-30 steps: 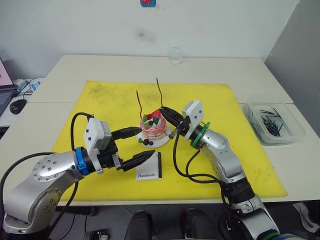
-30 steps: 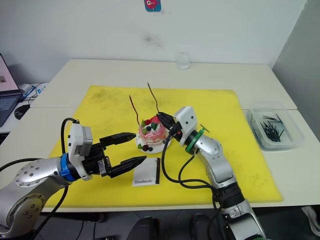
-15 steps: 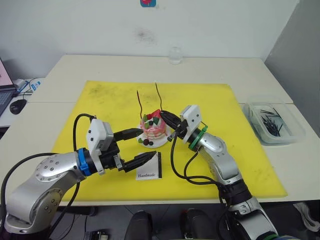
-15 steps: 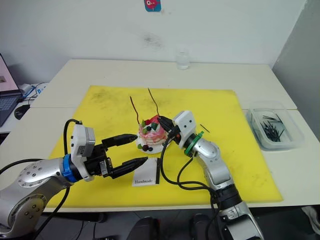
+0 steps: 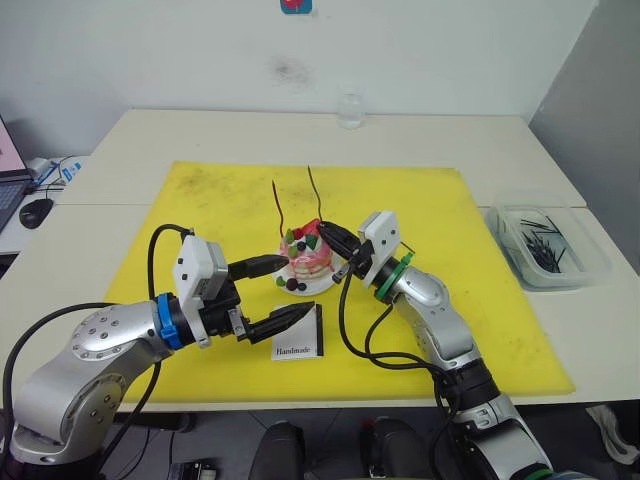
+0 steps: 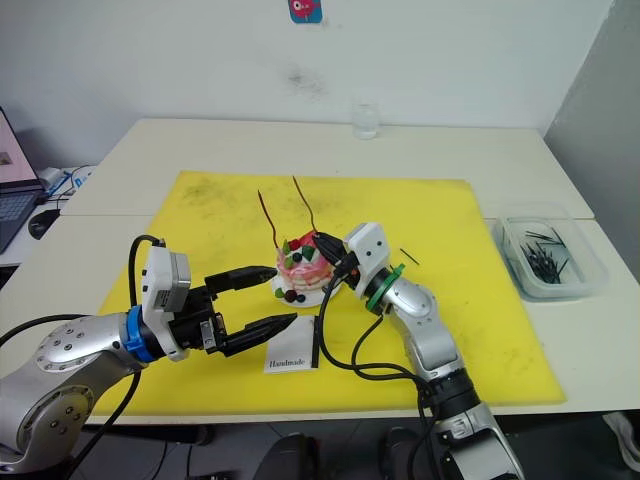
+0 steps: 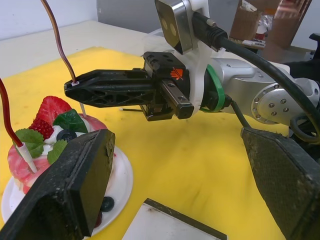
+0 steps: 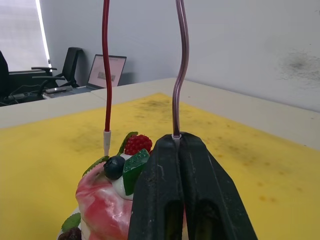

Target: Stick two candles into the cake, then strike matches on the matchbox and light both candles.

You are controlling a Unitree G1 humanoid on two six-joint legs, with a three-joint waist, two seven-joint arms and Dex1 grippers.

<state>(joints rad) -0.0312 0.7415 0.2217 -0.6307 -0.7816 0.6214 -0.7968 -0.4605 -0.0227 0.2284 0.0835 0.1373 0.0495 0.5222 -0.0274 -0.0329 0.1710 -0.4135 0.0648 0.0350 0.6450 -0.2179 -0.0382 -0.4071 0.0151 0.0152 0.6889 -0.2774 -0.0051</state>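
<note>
— The right hand [image 7: 75,86], what's it doing?

— Its two fingers are pressed together on the whitish lower end of the second candle [image 5: 314,192], right over the cake [image 5: 307,257]. The tip of that candle sits at the cake's top on the side toward the right arm; whether it's actually pushed into the cream I can't tell.

— And the other candle?

— The red candle [image 8: 106,70] is stuck in the cake already, standing upright on the side toward the left arm, beside the strawberry [image 7: 48,108] and the green leaves.

— The left hand [image 5: 283,290]?

— Spread wide, holding nothing. One finger reaches to the plate [image 5: 325,284] rim on the cake's left-arm side, the other hangs lower, just above the matchbox [image 5: 300,337].

— Where's the matchbox from the cake?

— Flat on the yellow mat [image 5: 460,270], just in front of the cake toward the robot, its black strip on the edge toward the right arm and the word "Handmade" facing up.

— Matches?

— A heap of dark sticks in a clear tray [image 5: 592,254], well off from the cake past the mat's edge on the right arm's side. One match [image 6: 409,257] lies on the mat near the right arm's wrist.

— Anything else on the tabletop [image 5: 200,130]?

— A clear glass [image 5: 349,109] far behind the cake, near the wall.
</note>
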